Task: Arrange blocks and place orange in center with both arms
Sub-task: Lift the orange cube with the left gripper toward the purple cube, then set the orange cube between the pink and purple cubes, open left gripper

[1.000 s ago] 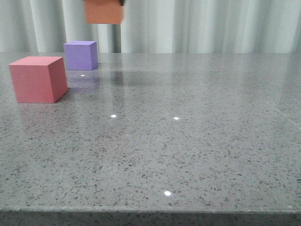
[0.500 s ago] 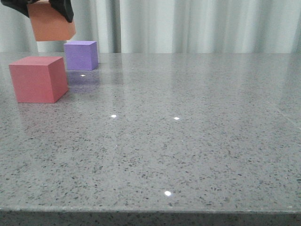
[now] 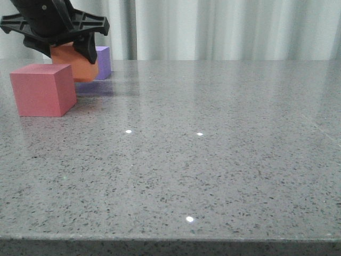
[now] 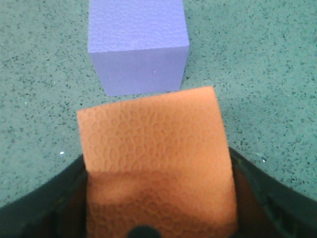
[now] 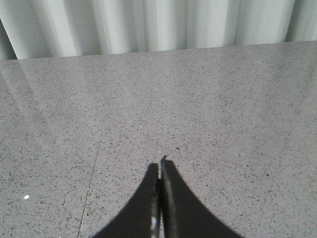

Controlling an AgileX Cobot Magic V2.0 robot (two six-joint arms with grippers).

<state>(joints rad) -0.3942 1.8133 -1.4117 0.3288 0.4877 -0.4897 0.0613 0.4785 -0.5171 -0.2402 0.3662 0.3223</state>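
Observation:
My left gripper (image 3: 64,53) is shut on the orange cube (image 3: 74,63) and holds it low over the table, between the red-pink cube (image 3: 41,89) in front and the purple cube (image 3: 104,61) behind. In the left wrist view the orange cube (image 4: 153,158) fills the space between the dark fingers (image 4: 44,208), and the purple cube (image 4: 138,44) sits just beyond it with a narrow gap. I cannot tell whether the orange cube touches the table. My right gripper (image 5: 160,166) is shut and empty above bare table, out of the front view.
The grey speckled table (image 3: 213,160) runs to a front edge at the bottom of the front view. A pale curtain (image 3: 224,26) hangs behind the table's far edge. A thin seam line (image 5: 94,168) crosses the table in the right wrist view.
My left gripper has carried the orange cube leftward and then down, from high above the table to just in front of the purple cube. The red-pink and purple cubes have not moved.

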